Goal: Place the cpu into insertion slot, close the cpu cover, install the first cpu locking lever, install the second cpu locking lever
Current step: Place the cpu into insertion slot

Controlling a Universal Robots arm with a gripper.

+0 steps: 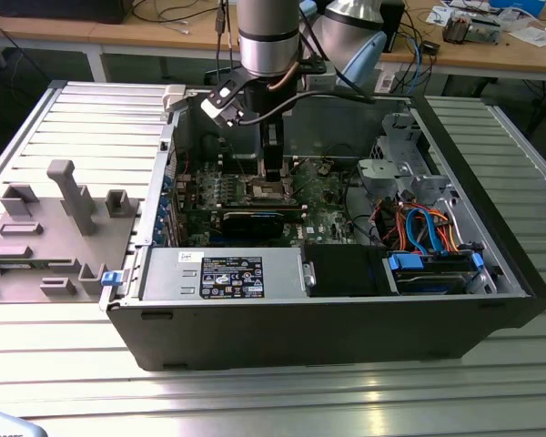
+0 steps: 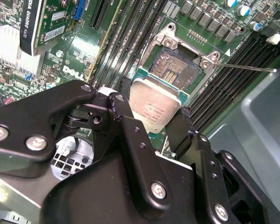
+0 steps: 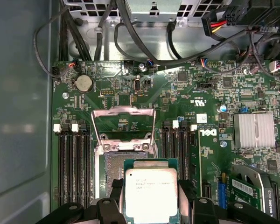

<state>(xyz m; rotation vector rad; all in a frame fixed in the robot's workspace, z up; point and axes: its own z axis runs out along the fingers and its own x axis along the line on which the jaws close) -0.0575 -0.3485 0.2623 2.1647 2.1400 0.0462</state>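
Note:
My gripper [image 3: 150,199] is shut on the cpu [image 3: 150,189], a flat square chip with a silver top, its black fingers [image 3: 115,198] pressing two opposite edges. In the second wrist view the cpu [image 2: 155,106] hangs level between the fingers [image 2: 125,100], close over one edge of the insertion slot [image 2: 175,70]. The insertion slot [image 3: 115,169] is a dark square socket in a silver frame on the green motherboard [image 3: 177,100]. The cpu cover [image 3: 123,110] stands swung open beyond the socket. A thin locking lever [image 2: 247,68] sticks out sideways. In the exterior view the gripper [image 1: 271,173] reaches down into the open case.
Memory slots [image 3: 73,158] run along both sides of the socket. A coin battery [image 3: 83,83] and cable bundles [image 3: 144,44] lie beyond it, and a heatsink [image 3: 254,130] and a graphics card [image 2: 35,21] stand nearby. The case walls [image 1: 282,337] enclose the board. A grey fixture plate [image 1: 50,228] lies at the exterior view's left.

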